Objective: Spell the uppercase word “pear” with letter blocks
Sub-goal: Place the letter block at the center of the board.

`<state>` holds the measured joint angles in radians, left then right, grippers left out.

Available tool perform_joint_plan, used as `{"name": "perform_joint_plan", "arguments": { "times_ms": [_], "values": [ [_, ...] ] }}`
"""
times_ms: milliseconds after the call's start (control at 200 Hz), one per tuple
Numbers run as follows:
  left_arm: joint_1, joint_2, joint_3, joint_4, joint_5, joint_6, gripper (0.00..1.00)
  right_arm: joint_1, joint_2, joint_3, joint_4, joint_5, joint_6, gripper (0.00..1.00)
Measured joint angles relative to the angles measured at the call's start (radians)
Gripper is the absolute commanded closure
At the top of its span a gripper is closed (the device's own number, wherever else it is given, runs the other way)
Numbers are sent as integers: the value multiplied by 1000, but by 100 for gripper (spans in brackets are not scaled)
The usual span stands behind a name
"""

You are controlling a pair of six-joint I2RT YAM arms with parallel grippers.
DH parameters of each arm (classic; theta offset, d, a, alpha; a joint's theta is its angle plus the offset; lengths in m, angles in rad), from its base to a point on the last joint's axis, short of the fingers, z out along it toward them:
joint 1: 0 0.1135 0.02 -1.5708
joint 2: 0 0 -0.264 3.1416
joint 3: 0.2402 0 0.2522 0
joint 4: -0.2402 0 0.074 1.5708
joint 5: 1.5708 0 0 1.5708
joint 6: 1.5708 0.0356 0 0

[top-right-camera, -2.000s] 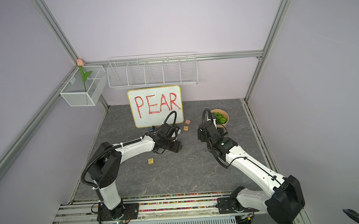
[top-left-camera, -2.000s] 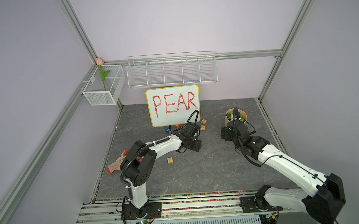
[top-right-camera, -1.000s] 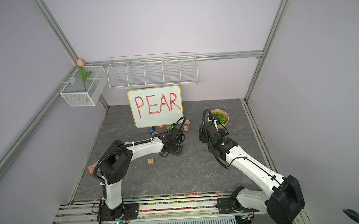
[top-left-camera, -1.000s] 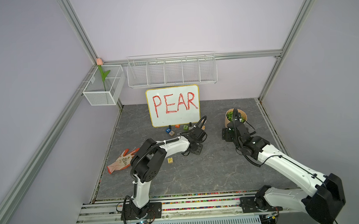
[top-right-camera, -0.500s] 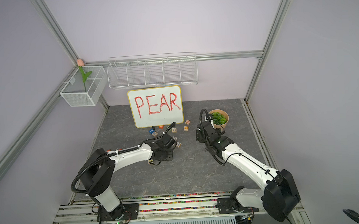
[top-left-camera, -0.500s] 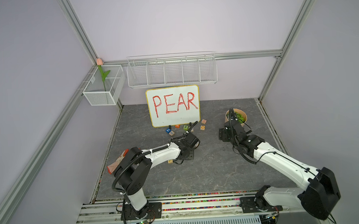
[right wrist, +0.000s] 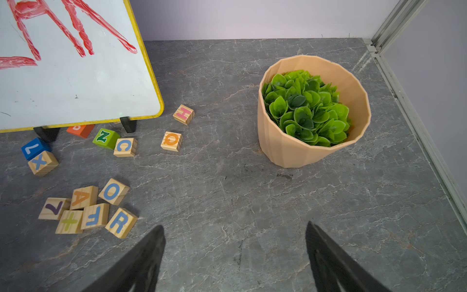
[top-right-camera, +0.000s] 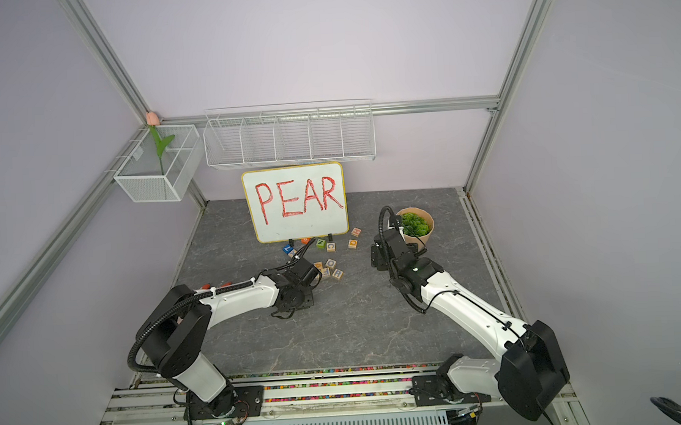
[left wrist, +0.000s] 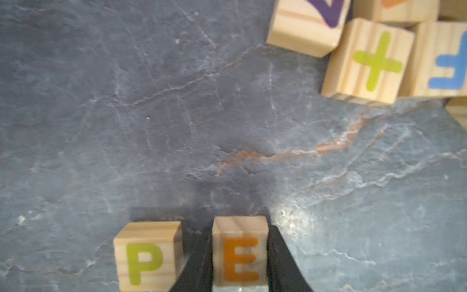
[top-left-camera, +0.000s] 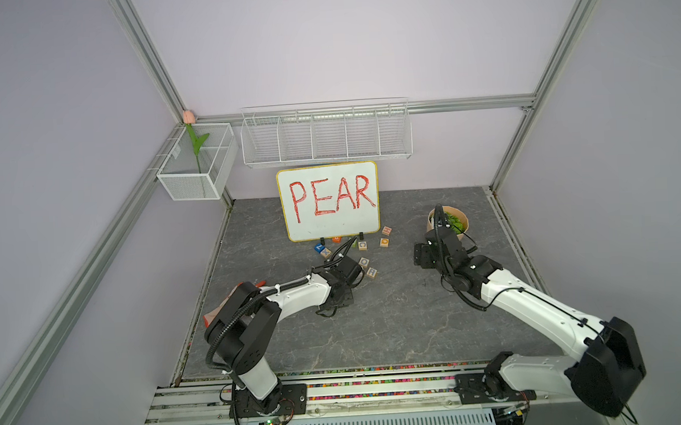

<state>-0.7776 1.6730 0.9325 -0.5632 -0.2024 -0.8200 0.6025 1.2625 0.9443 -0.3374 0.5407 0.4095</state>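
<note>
Arrival: the left gripper (left wrist: 239, 244), among loose blocks (top-left-camera: 364, 262) by the whiteboard (top-left-camera: 329, 222) 2 s ago, now sits forward, clamped on the E block (left wrist: 239, 255), just beside the P block (left wrist: 147, 256). The A block (right wrist: 83, 197) and R block (right wrist: 120, 223) wait unplaced; the right gripper (right wrist: 235, 242) gapes empty.

A whiteboard (top-left-camera: 328, 206) with red handwritten PEAR stands at the back of a grey stone tabletop (top-left-camera: 395, 329), a leafy plant pot (right wrist: 285, 149) nearby, a wide wire basket (top-left-camera: 325, 137) mounted above.
</note>
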Motion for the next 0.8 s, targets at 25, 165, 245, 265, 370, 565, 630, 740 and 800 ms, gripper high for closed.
{"name": "perform_joint_plan", "arguments": {
  "times_ms": [25, 165, 245, 265, 370, 565, 630, 740, 800],
  "values": [
    [0, 0, -1, 1, -2, -3, 71, 0, 0, 0, 0, 0, 0, 11],
    [0, 0, -2, 2, -7, -10, 70, 0, 5, 0, 3, 0, 0, 11],
    [0, -1, -2, 2, -8, -12, 70, 0, 13, 0, 5, 0, 0, 11],
    [0, -1, -2, 2, -8, -13, 69, 0, 15, 0, 5, 0, 0, 11],
    [0, -3, -4, 1, -11, -14, 69, 0, 23, 0, 6, -4, 0, 11],
    [0, -15, -11, -26, -20, -13, 65, 0, 33, 4, 6, -7, 0, 11],
    [0, -16, -11, -34, -24, -14, 61, 0, 34, 6, 8, -8, 0, 11],
    [0, -18, -11, -40, -27, -10, 55, 0, 42, 6, 15, -10, 0, 11],
    [0, -18, -11, -40, -29, -10, 53, 0, 48, 7, 17, -11, 0, 11]
  ]
}}
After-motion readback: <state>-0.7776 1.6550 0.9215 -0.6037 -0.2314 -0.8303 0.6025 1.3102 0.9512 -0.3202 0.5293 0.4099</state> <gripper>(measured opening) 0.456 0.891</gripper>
